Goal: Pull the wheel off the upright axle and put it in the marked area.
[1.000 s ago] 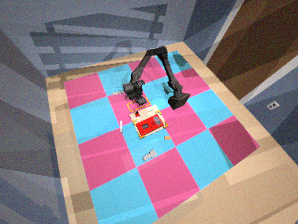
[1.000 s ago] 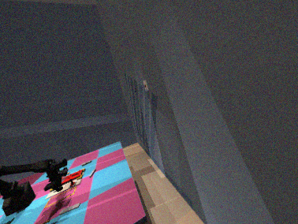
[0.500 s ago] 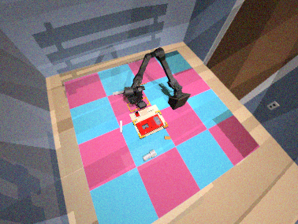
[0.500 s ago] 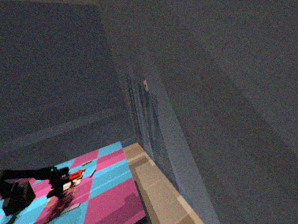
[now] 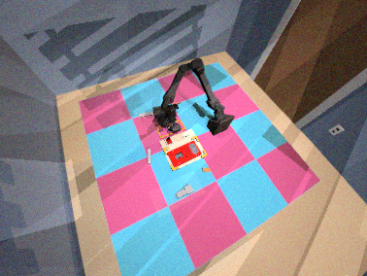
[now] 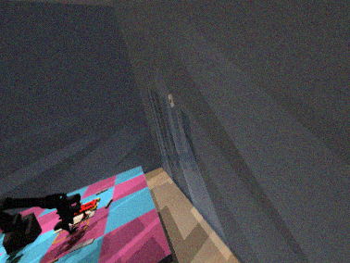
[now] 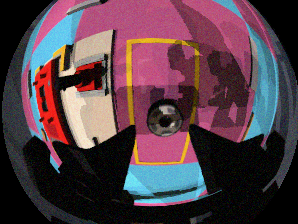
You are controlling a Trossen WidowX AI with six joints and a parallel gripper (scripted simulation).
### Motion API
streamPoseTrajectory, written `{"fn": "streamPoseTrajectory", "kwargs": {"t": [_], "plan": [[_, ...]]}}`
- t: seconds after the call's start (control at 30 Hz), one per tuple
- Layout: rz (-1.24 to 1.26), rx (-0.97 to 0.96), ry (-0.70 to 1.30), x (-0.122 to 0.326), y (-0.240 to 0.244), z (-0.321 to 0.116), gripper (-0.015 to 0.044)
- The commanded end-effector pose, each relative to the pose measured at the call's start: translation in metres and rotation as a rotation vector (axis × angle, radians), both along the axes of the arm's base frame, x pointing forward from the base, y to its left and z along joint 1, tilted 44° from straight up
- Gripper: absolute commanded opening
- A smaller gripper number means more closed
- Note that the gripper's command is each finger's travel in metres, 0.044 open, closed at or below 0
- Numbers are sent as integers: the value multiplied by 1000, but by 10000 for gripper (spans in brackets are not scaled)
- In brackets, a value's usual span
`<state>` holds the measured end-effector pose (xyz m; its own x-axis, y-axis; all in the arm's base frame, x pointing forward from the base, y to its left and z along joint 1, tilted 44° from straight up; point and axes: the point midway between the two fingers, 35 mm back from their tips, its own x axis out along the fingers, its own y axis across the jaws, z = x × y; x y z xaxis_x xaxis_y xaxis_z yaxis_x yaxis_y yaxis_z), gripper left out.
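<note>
Top view, pink-and-blue checkered mat [image 5: 204,214], tan table [image 5: 335,219]

Dark six-joint arm [image 5: 204,83]: rises from its block base [image 5: 219,123], elbow peaked high, forearm sloping down to the wrist. Black parallel-jaw claw [image 5: 170,123]: pointed downward, low over the counter, jaws parted. Dark fingers frame the wrist view's lower edge.
</note>
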<state>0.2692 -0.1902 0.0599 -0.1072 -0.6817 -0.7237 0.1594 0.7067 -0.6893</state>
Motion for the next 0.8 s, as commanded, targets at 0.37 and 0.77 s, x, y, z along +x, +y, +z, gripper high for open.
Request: {"fn": "streamPoseTrajectory", "kwargs": {"t": [0.37,0.77], "plan": [[10,7,-12,-38,83,32,440],[7,-2,-9,-62,102,35,440]]}}
